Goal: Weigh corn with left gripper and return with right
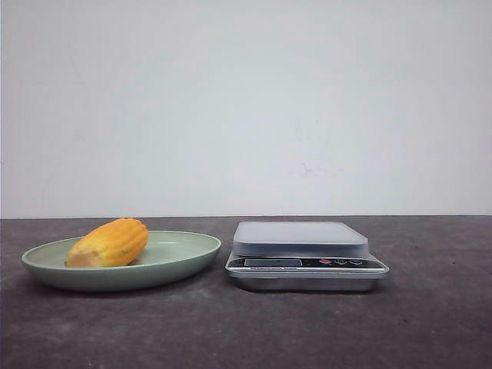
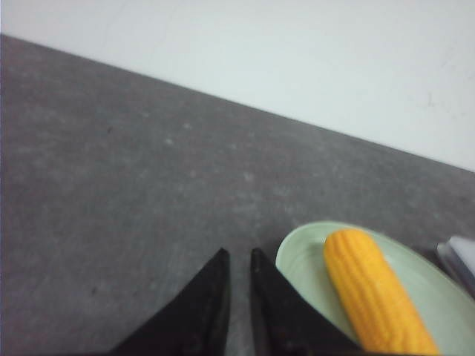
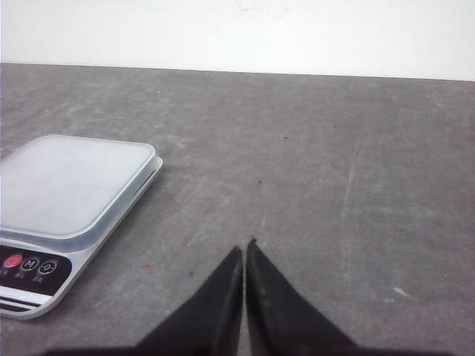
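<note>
The yellow-orange corn (image 1: 108, 243) lies on its side on a pale green plate (image 1: 188, 260) at the left of the table, its paler cut end toward the front left. In the left wrist view the corn (image 2: 378, 297) rests on the plate (image 2: 297, 256) just beside my left gripper (image 2: 238, 252), whose black fingers stand a narrow gap apart with only bare table between them. My right gripper (image 3: 245, 245) is shut, its fingertips together over bare table beside the scale (image 3: 67, 185). Neither gripper shows in the front view.
A silver kitchen scale (image 1: 300, 240) with a pale platform and buttons on its front stands right of the plate, nothing on it. Its corner shows at the edge of the left wrist view (image 2: 464, 259). A white wall closes the far edge of the dark grey table (image 1: 430, 323).
</note>
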You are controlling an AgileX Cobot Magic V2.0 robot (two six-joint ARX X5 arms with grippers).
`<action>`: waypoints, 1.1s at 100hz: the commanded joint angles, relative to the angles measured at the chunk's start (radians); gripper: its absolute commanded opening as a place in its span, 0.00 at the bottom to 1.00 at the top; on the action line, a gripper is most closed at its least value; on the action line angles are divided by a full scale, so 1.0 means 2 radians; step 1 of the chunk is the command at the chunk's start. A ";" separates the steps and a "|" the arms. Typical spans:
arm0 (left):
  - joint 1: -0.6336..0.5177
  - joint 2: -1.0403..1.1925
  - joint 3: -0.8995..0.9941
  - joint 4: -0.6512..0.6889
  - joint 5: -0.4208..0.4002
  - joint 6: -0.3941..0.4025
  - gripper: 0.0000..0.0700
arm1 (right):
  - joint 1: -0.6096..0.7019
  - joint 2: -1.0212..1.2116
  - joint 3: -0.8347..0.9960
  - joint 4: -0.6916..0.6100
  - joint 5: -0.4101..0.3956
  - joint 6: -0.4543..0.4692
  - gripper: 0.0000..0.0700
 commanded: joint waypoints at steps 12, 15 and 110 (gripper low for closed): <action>0.001 -0.001 -0.009 -0.027 0.002 0.072 0.02 | 0.000 -0.001 -0.001 0.005 0.000 -0.002 0.00; 0.001 -0.001 -0.009 -0.027 0.003 0.082 0.02 | 0.000 -0.001 -0.001 0.005 0.000 -0.002 0.00; 0.001 0.000 -0.009 -0.027 0.010 0.095 0.02 | 0.000 -0.001 -0.001 0.005 0.000 -0.002 0.00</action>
